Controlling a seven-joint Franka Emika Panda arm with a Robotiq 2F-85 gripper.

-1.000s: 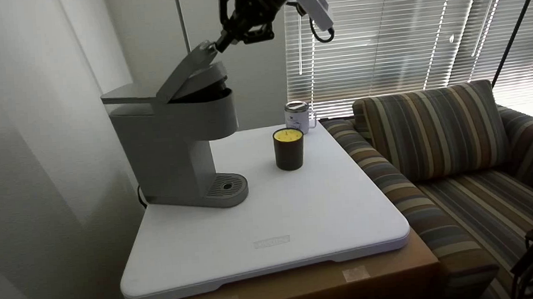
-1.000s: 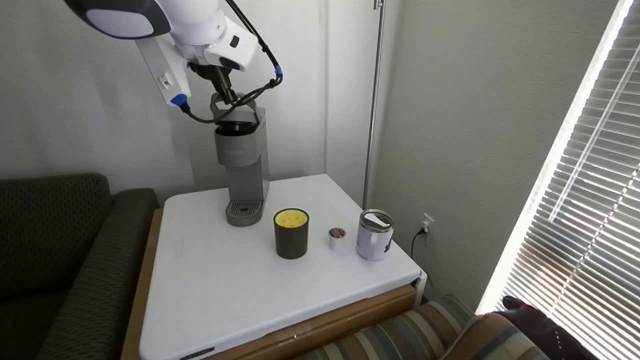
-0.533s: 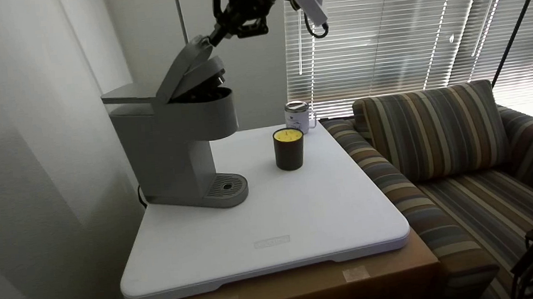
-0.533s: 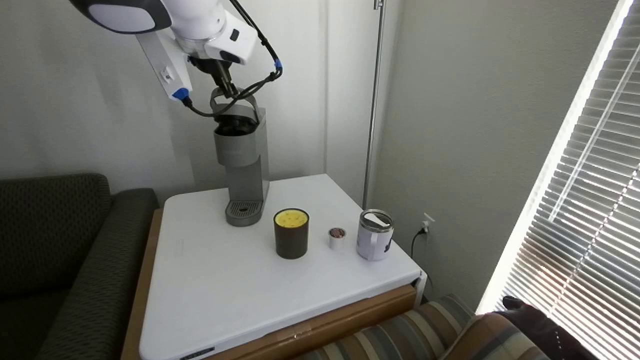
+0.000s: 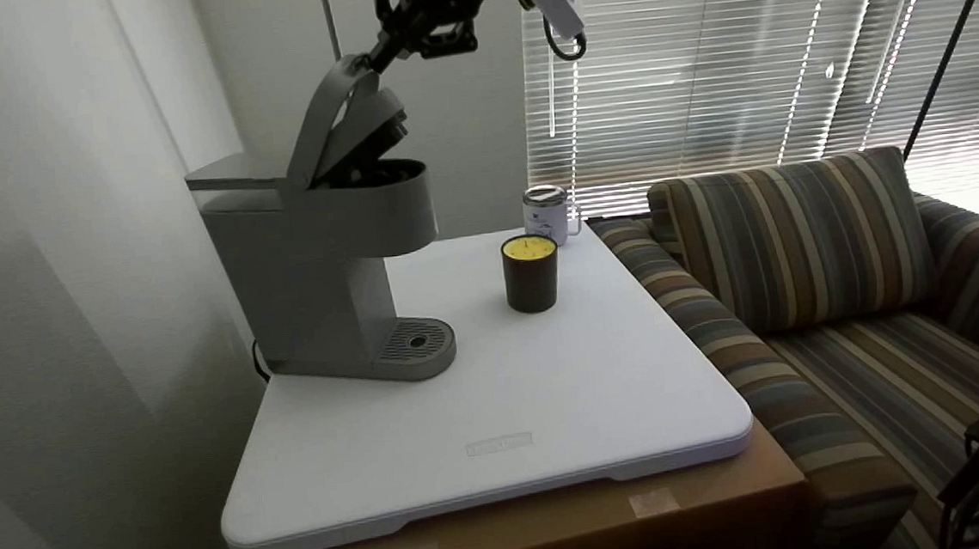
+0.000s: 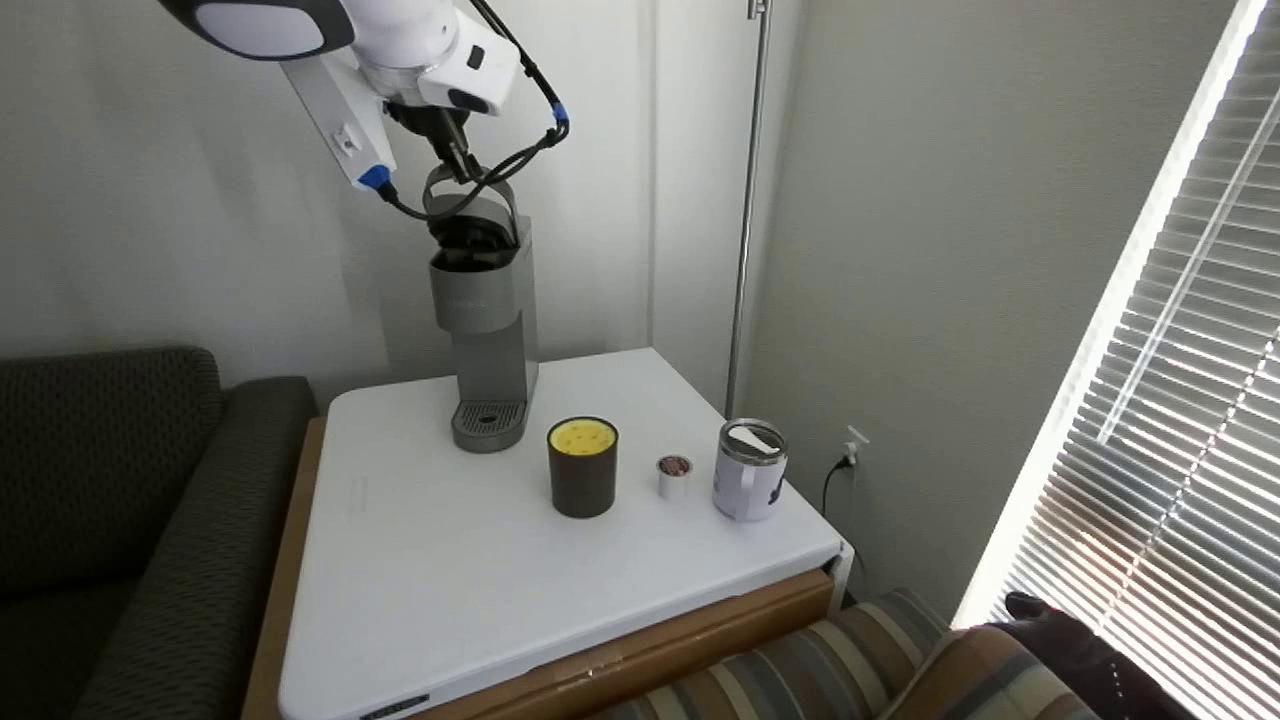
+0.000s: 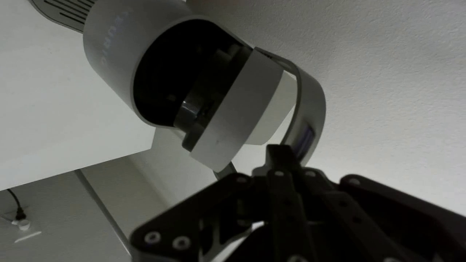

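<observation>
Grey from top to foot, the coffee maker (image 5: pixel 308 270) stands below the jaws, its lid (image 7: pixel 240 105) tilted up over a dark hollow (image 7: pixel 171 72). Black fingers of the gripper (image 7: pixel 281 155) are pressed fully together, with nothing seen pinched between them. Just past their tips curves the handle (image 7: pixel 314 102) at the raised front of the lid; the tips look to be touching it, but whether they reach inside its loop is hard to see. Far beneath the jaws, at the foot of the coffee maker, is a slotted tray (image 5: pixel 399 341).

Well below the jaws and off to one side, a dark candle (image 6: pixel 584 485), yellow on top, stands on the white tabletop (image 6: pixel 430 570). Farther out from the jaws are a small coffee pod (image 6: pixel 674 480) and a pale mug (image 6: pixel 746 490), the pod between candle and mug. Brown cardboard (image 5: pixel 515 522) shows under the tabletop. Lower than the jaws and well apart from them, a striped sofa (image 5: pixel 798 244) runs beside the tabletop, with window blinds (image 5: pixel 666 81) behind it; a dark sofa (image 6: pixel 100 480) stands along another edge.
</observation>
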